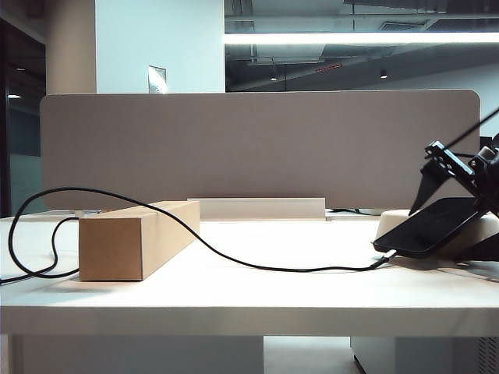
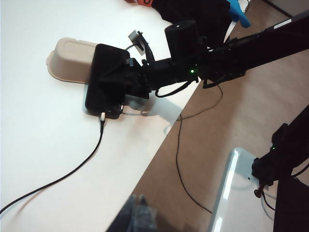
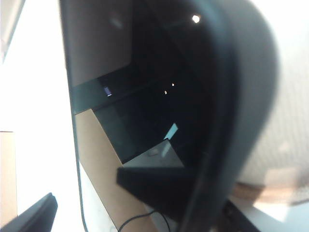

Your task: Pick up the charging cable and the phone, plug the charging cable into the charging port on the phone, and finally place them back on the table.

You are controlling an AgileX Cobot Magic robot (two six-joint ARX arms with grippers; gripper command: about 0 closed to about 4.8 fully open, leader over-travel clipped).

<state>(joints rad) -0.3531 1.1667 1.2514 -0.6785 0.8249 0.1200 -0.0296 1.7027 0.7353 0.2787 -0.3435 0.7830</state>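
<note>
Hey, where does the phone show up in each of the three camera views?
Exterior view: the phone sits far right, tilted, one end low near the table.
Left wrist view: upper middle, leaning on the tray.
Right wrist view: its glossy black face fills the middle of the frame.
Shared landmark: the charging cable at its lower end.

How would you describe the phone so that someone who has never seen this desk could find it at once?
Start at the white table and follow the black charging cable past the cardboard box to its right end. There the phone lies tilted against an off-white tray, by the right gripper. It is the only slim, glossy black slab, with the cable plugged in.
</note>
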